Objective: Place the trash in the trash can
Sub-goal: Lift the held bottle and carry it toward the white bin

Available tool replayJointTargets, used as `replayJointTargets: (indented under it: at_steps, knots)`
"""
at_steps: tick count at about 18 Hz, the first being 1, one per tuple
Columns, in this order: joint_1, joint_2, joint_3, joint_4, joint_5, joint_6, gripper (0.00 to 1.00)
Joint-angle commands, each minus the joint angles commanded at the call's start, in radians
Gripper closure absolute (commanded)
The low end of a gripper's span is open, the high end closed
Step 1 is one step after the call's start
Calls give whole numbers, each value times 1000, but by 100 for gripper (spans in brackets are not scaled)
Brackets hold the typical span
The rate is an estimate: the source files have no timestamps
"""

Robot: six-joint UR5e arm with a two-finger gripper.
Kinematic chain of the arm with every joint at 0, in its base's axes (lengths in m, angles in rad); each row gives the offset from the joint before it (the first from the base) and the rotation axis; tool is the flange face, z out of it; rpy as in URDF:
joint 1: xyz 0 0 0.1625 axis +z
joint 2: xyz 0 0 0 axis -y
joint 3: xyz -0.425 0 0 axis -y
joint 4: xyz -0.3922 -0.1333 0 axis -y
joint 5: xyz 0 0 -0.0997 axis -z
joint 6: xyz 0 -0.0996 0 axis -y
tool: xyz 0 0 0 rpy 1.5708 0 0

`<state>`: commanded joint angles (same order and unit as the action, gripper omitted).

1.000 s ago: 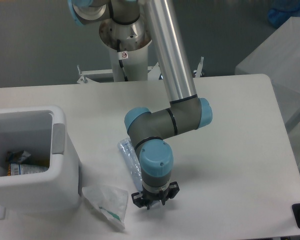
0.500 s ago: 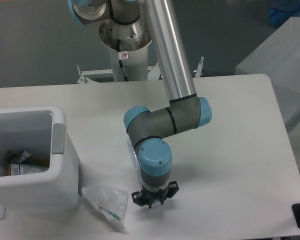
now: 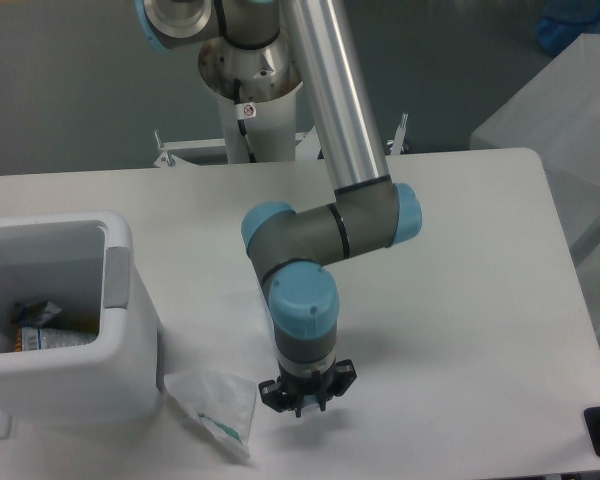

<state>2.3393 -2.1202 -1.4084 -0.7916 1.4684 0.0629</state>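
My gripper (image 3: 300,398) hung low over the white desk (image 3: 460,300), near the bottom middle of the frame. It pointed straight down. I could only see its dark base from above, so I could not tell how wide it was open, but it seemed to hold the bottle.

The crumpled white wrapper with green marks (image 3: 216,408) lay flat on the desk, just to the left of my gripper, near but not touching it. The big white boxy plastic trash can with the thick rim and a grey side panel (image 3: 118,300) stood at the left edge of the frame, just beside the wrapper. Some small packets already lay inside it.

Only a bit of the long crushed clear bottle showed. My own arm (image 3: 300,300) covered the rest.

I think the step in hand was picking up one piece of trash. To do it well, I should keep my grip on the piece and go on lifting it. A soft wrapper can slip out, and a crushed bottle can roll away. Then I should lift high enough to clear the thick rim before moving left over the trash can.
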Motion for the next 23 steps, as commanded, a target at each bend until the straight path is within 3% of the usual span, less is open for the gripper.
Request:
replayJointTargets:
  at_steps: [6,9,12,15,23]
  knots:
    - [74,26,152,3,-232,-84,66]
    - [89,69,190,14,-293,-87,66]
    - [83,80,201,48,-322,-94,66]
    - [86,138,204,83,-362,-109,66]
    - [26,238,209,89,-408,-176,66]
